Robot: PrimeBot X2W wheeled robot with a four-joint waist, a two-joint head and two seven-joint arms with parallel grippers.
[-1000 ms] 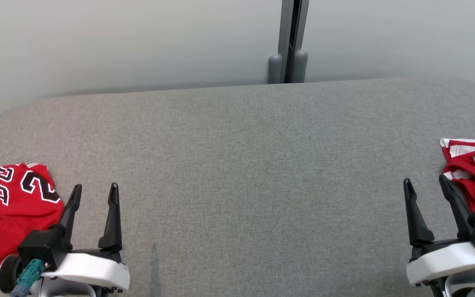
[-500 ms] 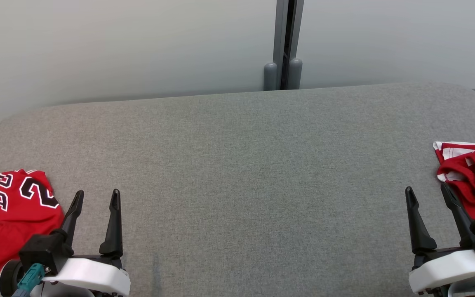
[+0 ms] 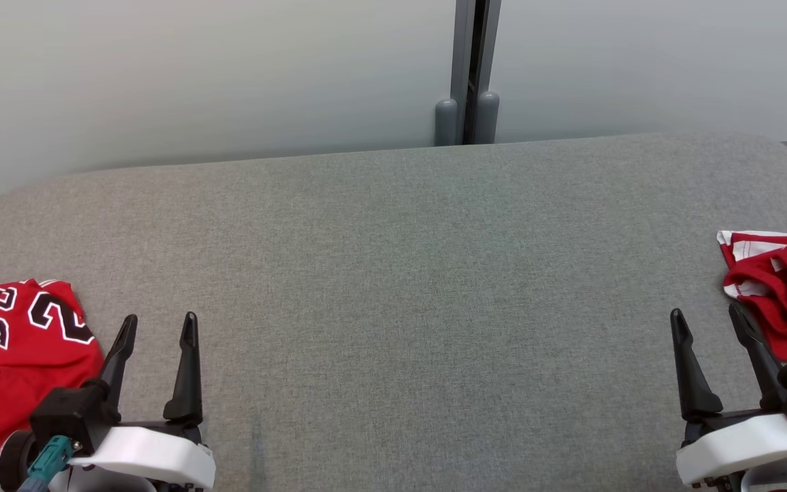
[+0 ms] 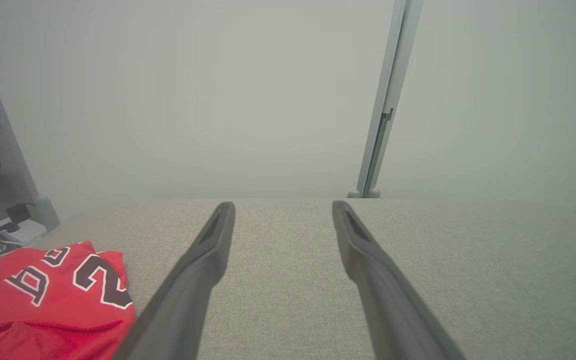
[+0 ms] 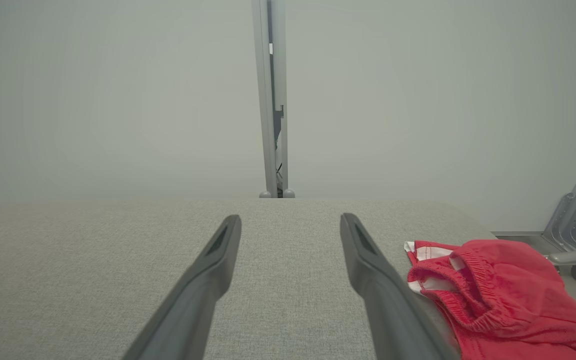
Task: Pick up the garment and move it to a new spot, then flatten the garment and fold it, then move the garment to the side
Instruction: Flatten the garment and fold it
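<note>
1. i see the left gripper (image 3: 160, 318) at the lower left of the head view. its two dark fingers are spread wide with nothing between them, and the tips point up the frame over the grey padded surface (image 3: 393, 273).
2. the right gripper (image 3: 705, 311) is at the lower right of that view, its jaws likewise apart and empty.
3. a red jersey (image 3: 7, 355) with black-and-white lettering lies on the surface at the lower left edge of the head view, just beside the left gripper's outer finger. in the left wrist view it sits at the lower left, to the left of both fingers (image 4: 203, 270).
4. red shorts (image 3: 786, 290) with white striped trim lie bunched at the right edge of the head view, just up and right of the right gripper. in the right wrist view they are at the lower right, close against the right-hand finger, and i cannot tell whether they touch.
5. a grey post (image 3: 467, 68) stands at top centre against the pale wall, behind the surface's far edge.
</note>
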